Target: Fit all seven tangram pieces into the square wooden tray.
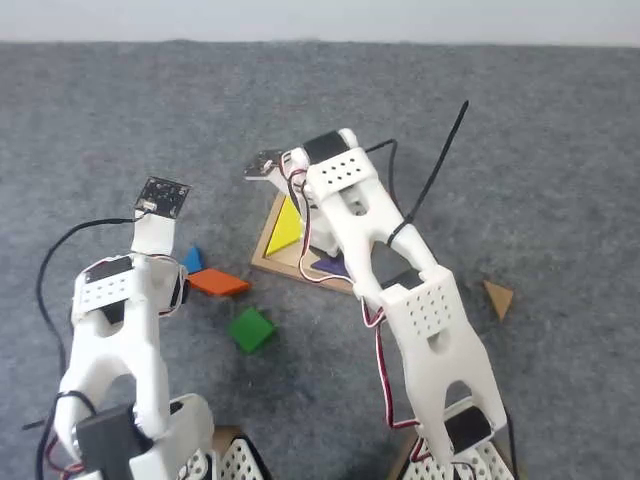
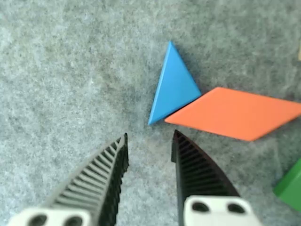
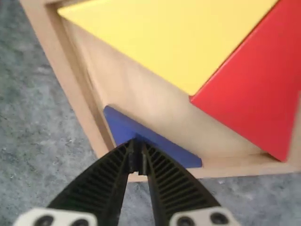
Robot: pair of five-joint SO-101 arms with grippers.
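On the carpet, left side: the left gripper [image 2: 149,136] is held over the grey carpet [image 1: 520,140], jaws parted by a clear gap, nothing between them.
Loose pieces: a light-blue triangle [image 2: 173,84] and an orange parallelogram [image 2: 235,113] are found touching, just beyond the left gripper's tips. A green square [image 1: 250,329] lies near them. A tan triangle [image 1: 498,296] lies well apart, right of the tray in the high view.
Wooden tray [image 3: 63,70]: a yellow triangle [image 3: 174,37] and a red triangle [image 3: 254,89] are laid edge to edge inside.
Right gripper [image 3: 136,141]: jaws are closed together, tips set against a dark-blue piece [image 3: 169,148] in the tray's corner (a grip on it cannot be confirmed).
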